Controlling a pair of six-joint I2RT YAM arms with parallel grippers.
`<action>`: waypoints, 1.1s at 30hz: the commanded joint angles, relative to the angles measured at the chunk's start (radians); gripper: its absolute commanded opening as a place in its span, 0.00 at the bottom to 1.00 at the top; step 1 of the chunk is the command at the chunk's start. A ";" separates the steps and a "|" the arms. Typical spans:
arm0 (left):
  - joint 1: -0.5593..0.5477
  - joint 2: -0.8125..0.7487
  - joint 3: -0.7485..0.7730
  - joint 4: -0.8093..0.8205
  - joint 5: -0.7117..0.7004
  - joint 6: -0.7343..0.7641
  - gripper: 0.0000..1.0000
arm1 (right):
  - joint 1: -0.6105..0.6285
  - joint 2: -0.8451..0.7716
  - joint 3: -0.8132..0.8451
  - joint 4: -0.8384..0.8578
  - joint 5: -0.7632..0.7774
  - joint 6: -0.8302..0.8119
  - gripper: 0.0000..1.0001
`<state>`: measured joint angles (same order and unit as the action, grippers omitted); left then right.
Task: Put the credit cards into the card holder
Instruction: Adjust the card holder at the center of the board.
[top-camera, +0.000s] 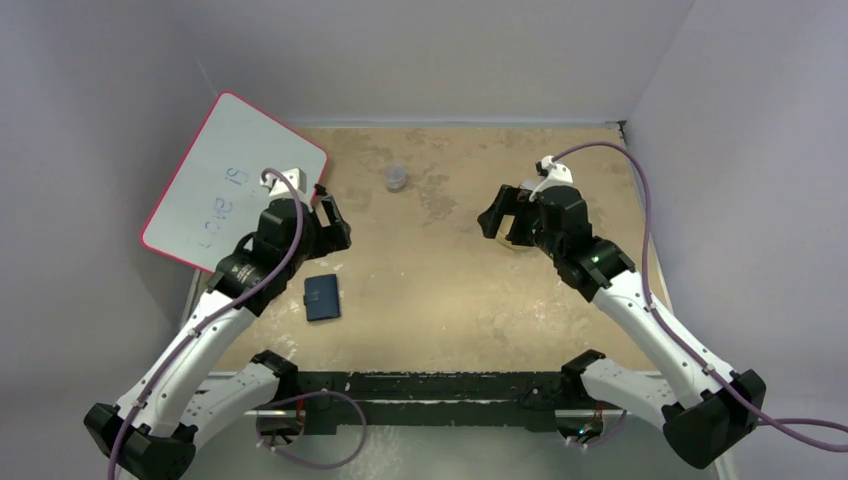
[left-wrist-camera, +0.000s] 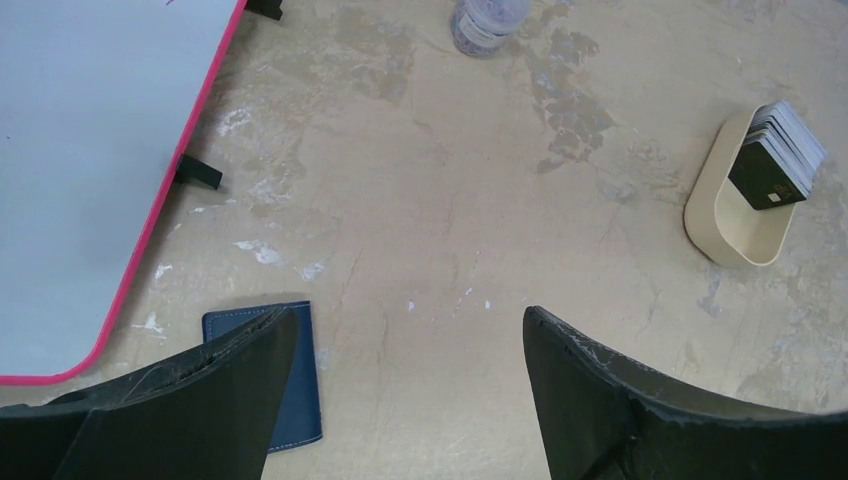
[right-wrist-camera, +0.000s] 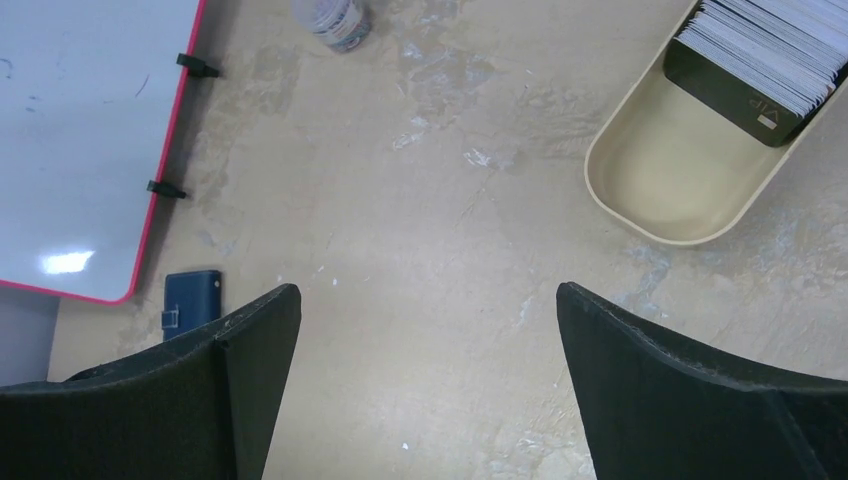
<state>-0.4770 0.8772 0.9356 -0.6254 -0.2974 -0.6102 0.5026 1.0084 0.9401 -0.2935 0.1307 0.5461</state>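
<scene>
Credit cards sit in the tray, ahead of the right hand.

The card holder is a small navy-blue case, folded shut and lying flat at the near left, with its snap tab on the left edge. The credit cards stand packed on edge at one end of a tan oval tray on the right. Most are pale grey-white; the front one is black.

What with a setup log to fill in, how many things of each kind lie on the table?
Whiteboard: 1
Card holder: 1
Tan tray: 1
Stack of cards in the tray, too tightly packed to count singly: 1
Small clear container: 1
Total: 5
</scene>
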 joint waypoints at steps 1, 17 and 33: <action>0.010 0.009 0.018 0.008 -0.031 -0.023 0.82 | -0.007 -0.015 0.014 0.020 -0.029 0.015 0.99; 0.011 0.182 -0.005 -0.138 -0.142 -0.133 0.73 | -0.007 0.021 0.050 0.034 -0.035 0.005 0.99; -0.011 0.523 -0.037 -0.164 -0.182 -0.159 0.58 | -0.006 0.021 0.061 0.021 -0.023 -0.020 0.99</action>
<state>-0.4812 1.3518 0.9161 -0.8242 -0.4480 -0.7494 0.5014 1.0332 0.9535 -0.2935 0.1093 0.5415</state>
